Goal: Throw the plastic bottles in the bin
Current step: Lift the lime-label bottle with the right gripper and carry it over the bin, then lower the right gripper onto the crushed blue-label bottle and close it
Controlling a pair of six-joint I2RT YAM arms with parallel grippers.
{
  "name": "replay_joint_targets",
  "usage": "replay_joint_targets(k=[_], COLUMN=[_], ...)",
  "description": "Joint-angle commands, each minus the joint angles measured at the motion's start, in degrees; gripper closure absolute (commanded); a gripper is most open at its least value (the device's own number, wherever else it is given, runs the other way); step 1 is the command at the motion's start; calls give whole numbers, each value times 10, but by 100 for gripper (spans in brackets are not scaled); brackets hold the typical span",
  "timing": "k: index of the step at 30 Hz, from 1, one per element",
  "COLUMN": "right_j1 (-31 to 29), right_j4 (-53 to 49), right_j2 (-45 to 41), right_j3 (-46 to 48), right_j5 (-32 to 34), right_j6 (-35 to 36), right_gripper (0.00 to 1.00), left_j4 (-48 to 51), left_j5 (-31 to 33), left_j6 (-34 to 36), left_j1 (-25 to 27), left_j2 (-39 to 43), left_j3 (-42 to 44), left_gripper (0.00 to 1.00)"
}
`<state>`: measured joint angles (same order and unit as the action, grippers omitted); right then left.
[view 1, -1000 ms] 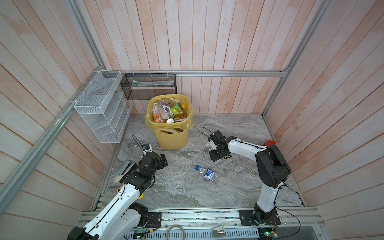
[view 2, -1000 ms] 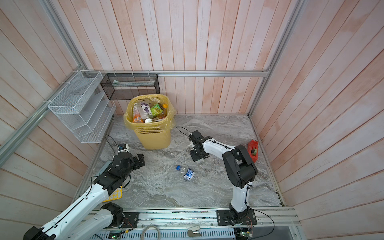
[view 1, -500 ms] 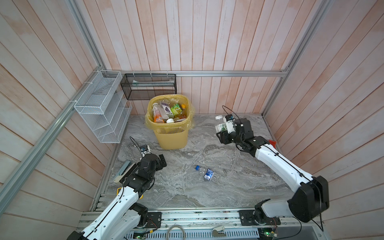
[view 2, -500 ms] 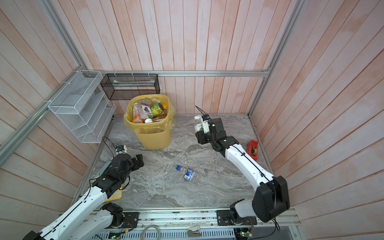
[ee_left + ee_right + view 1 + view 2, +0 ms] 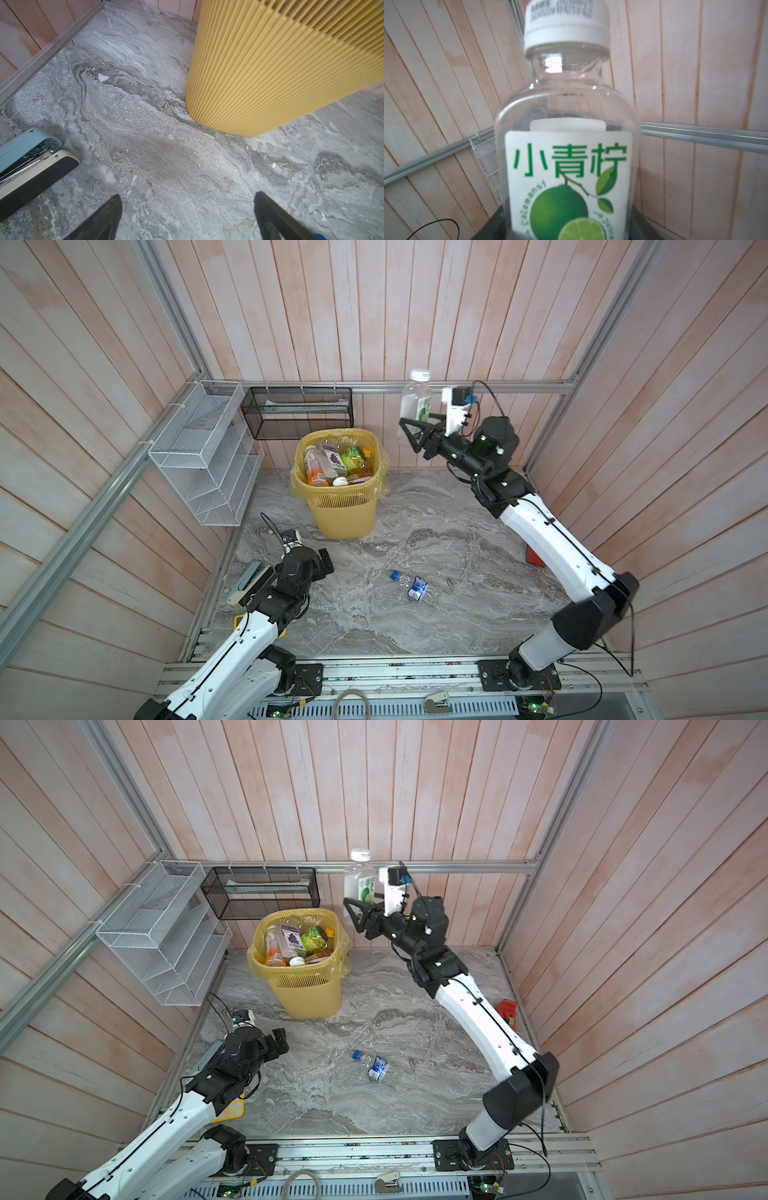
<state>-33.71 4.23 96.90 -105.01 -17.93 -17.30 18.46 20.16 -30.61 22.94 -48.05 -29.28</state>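
I count 1 yellow bin [image 5: 345,514] at the back edge of the counter [image 5: 436,531] with at least 5 bottles [image 5: 332,462] piled inside, 1 crushed bottle [image 5: 411,585] lying mid-counter, and 1 lime-label bottle [image 5: 417,404] in the air. The right gripper [image 5: 415,429] is clamped around that one's lower half, holding it upright, arm stretched high, beside the bin and not over it. The left gripper [image 5: 187,195] hangs low near the bin's base, jaws wide apart, empty.
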Motion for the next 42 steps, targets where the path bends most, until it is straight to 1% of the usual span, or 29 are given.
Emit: replay_joint_targets(k=[1, 4, 5, 6, 7, 8, 10, 13, 16, 21, 26, 28, 33, 36, 38, 42], right_j1=[-30, -32, -31, -32, -32, -32, -32, -31, -31, -22, -7, -3, 4, 7, 6, -2], right_j4=[-165, -297, -330, -347, -352, -344, -317, -281, -284, -286, -277, -262, -228, -241, -253, -294], right_j2=[132, 248, 273, 287, 288, 278, 241, 181, 148, 111, 62, 33, -57, -104, -134, -179], right_j3=[-124, -287, -342, -372, -383, -376, -332, -268, -249, -214, -122, -64, 128, 238, 311, 428], right_j5=[-26, -18, -9, 1, 13, 28, 59, 110, 143, 161, 157, 156, 148, 147, 131, 114], right_j6=[21, 29, 33, 36, 39, 42, 49, 60, 76, 93, 95, 99, 117, 112, 103, 82], right_gripper=[52, 46, 39, 29, 16, 10, 0, 0, 0, 0, 0, 0, 0, 0, 0, 0], left_j4=[-2, 3, 7, 11, 13, 16, 18, 14, 9, 7, 10, 12, 10, 9, 7, 7], left_j5=[1, 1, 2, 3, 4, 5, 4, 0, -5, -7, -6, -4, -2, 0, 4, 19], left_j6=[12, 16, 16, 17, 17, 17, 15, 12, 11, 13, 12, 12, 10, 11, 11, 4], left_j1=[2, 3, 4, 4, 4, 4, 3, 4, 4, 4, 4, 4, 5, 6, 6, 7], left_j2=[-3, -6, -7, -8, -9, -11, -12, -14, -16, -22, -20, -18, -14, -15, -15, -13], left_j3=[-9, -10, -12, -13, -13, -14, -13, -11, -11, -16, -16, -16, -11, -11, -12, -13], left_gripper=[0, 0, 0, 0, 0, 0, 0, 0, 0, 0, 0, 0, 0, 0, 0, 0])
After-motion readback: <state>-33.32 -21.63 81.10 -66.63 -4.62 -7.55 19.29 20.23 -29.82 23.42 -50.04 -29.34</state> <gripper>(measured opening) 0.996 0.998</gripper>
